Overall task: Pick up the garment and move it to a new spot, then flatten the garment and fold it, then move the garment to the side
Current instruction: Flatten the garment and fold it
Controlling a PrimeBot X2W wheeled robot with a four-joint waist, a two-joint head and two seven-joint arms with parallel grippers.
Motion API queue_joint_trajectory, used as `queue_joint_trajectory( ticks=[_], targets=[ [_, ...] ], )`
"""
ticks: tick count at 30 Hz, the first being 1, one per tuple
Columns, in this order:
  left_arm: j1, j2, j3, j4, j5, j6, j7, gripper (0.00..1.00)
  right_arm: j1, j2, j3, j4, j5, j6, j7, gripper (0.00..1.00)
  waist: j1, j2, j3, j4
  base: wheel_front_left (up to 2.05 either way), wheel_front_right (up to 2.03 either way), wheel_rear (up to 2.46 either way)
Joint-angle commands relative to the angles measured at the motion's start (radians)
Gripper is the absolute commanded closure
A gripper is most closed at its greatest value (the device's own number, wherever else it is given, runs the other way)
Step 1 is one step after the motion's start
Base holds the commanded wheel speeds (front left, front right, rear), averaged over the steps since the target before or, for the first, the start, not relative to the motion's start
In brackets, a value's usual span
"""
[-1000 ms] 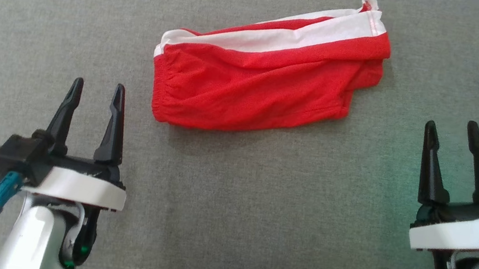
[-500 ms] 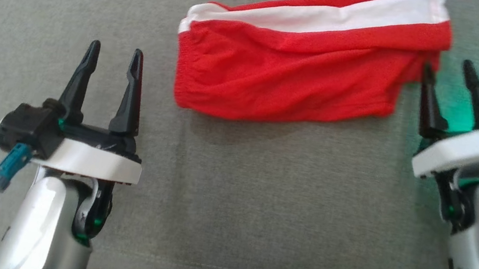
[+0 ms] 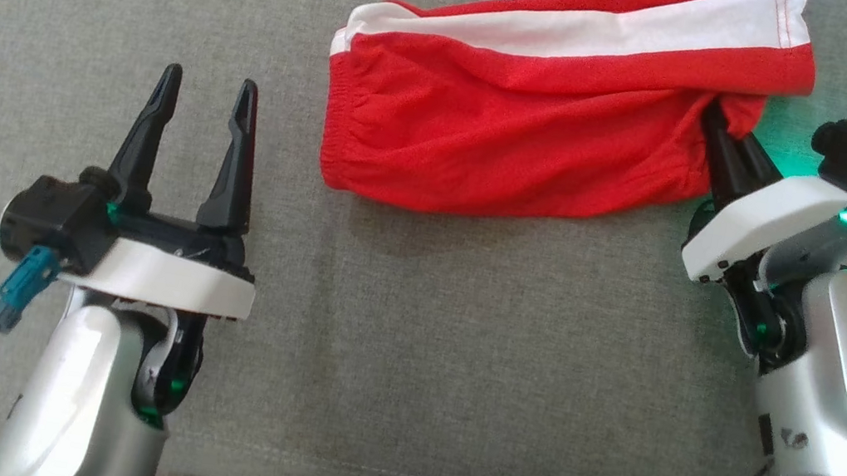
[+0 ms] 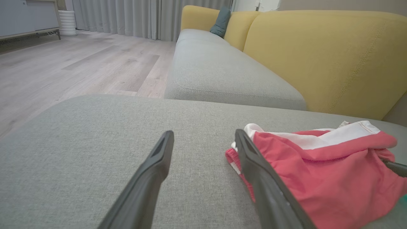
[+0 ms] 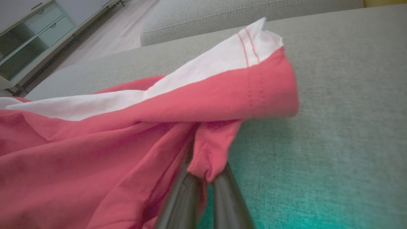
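Right gripper (image 3: 718, 131) clenched on a fold of the garment (image 3: 538, 146): the pick-up step, with the lift not yet made.

In the right wrist view its two dark fingers (image 5: 187, 197) pinch a small bunched tab of red cloth at the garment's right end, under the rolled red-and-white hem. The garment is thin, soft, slightly sheeny red fabric with a broad white side stripe and a gathered elastic band at its left end. It lies loosely doubled and creased toward the far edge of the grey cushion (image 3: 455, 360), right of middle. The left gripper (image 3: 210, 78) hangs spread and empty near the front left corner. The cushion is coarse woven cloth with a seam along its front edge. Next, I judge, comes a steady lift and carry. The pinch is small and the slack cloth will trail, so it could slip out.
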Motion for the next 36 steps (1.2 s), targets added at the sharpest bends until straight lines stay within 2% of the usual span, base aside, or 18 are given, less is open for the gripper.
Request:
queue_joint_trajectory(
  ticks=[1, 15, 24, 31, 36],
  targets=[
    [-0.016, 0.007, 0.032, -0.029, 0.008, -0.004, -0.005, 0.00, 0.034, 0.014, -0.001, -0.041, 0.006, -0.001, -0.009, 1.00, 0.0000, 0.0000, -0.008, -0.004, 0.00, 0.00, 0.00],
    [0.014, 0.006, 0.043, -0.031, 0.016, -0.005, -0.005, 0.00, 0.318, -0.018, -0.132, -0.240, -0.011, -0.001, -0.077, 1.00, 0.0000, 0.0000, -0.052, -0.048, 0.00, 0.00, 0.00],
    [0.026, 0.005, 0.038, -0.023, 0.019, -0.007, -0.005, 0.00, 0.362, -0.033, -0.158, -0.288, -0.027, -0.001, -0.070, 1.00, 0.0000, 0.0000, -0.079, -0.050, 0.00, 0.00, 0.00],
    [0.041, 0.005, 0.030, -0.019, 0.014, 0.000, -0.005, 0.00, 0.323, -0.043, -0.073, -0.413, -0.112, -0.001, -0.030, 1.00, 0.0000, 0.0000, -0.113, -0.042, 0.00, 0.00, 0.00],
    [0.046, 0.005, 0.022, -0.020, 0.007, 0.003, -0.005, 0.00, 0.262, -0.033, 0.092, -0.479, -0.152, -0.001, 0.038, 1.00, 0.0000, 0.0000, -0.133, -0.036, 0.00, 0.00, 0.00]
  ],
)
